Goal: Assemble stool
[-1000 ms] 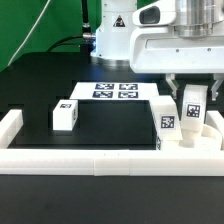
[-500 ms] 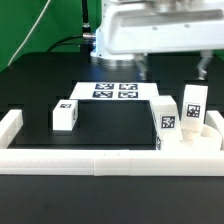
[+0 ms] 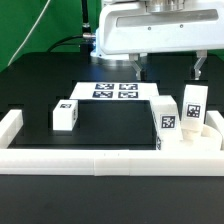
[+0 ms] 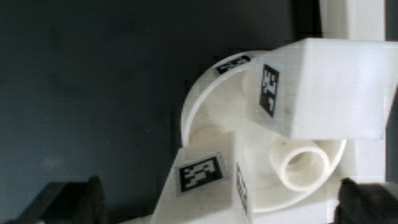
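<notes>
The stool's round white seat (image 3: pixel 186 137) lies against the front rail at the exterior view's right. Two tagged white legs stand upright in it, one (image 3: pixel 165 115) nearer the middle and a taller-looking one (image 3: pixel 192 103) behind it. A third leg (image 3: pixel 65 114) lies loose on the black table at the left. My gripper (image 3: pixel 168 68) hangs open above the seat, holding nothing. In the wrist view the seat (image 4: pixel 228 120), a free socket hole (image 4: pixel 306 165) and both standing legs (image 4: pixel 329 95) (image 4: pixel 214 185) show between my dark fingertips (image 4: pixel 71 200).
The marker board (image 3: pixel 115 91) lies flat behind the middle of the table. A white border rail (image 3: pixel 100 160) runs along the front, with raised ends at the left (image 3: pixel 12 125) and right. The arm's white body (image 3: pixel 150 30) fills the top of the exterior view.
My gripper has let go of the taller leg in the seat, opened wide and risen clear above it. The leg stays upright; the other parts have not moved.
</notes>
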Controlling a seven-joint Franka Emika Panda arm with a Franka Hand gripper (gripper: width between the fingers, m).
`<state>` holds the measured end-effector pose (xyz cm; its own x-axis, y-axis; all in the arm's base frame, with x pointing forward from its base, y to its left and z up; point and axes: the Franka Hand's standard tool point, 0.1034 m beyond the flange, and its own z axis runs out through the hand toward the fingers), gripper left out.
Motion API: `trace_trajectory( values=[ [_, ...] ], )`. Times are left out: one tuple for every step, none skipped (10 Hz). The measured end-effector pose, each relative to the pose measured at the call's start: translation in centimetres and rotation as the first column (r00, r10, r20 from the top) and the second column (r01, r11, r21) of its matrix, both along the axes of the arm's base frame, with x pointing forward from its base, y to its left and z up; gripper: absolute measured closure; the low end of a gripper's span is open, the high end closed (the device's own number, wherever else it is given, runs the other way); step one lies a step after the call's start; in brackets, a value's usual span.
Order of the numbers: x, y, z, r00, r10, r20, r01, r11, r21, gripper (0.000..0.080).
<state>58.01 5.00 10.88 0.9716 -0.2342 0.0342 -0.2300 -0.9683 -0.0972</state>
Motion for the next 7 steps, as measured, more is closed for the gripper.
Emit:
trace_trajectory(
  values=[
    [-0.1,-1.0,-0.1,1.000,-0.002,-0.003,0.002,1.000,-0.003,0.0150],
    [-0.4,-3.1,-0.4,1.000,0.029,0.000,-0.029,1.000,-0.011,0.0150],
    [-1.0,-6.1,-1.1,0.999,0.053,0.007,-0.053,0.998,-0.024,0.0150],
    [-1.2,-7.8,-1.5,0.997,0.072,0.005,-0.072,0.997,-0.031,0.0150],
    [-1.2,-9.0,-1.7,0.995,0.103,0.005,-0.103,0.994,-0.037,0.0150],
    [-0.7,-8.8,-1.4,0.994,0.104,0.014,-0.104,0.994,-0.038,0.0150],
    [-0.8,-8.5,-1.5,0.994,0.110,0.012,-0.109,0.993,-0.037,0.0150]
  ],
)
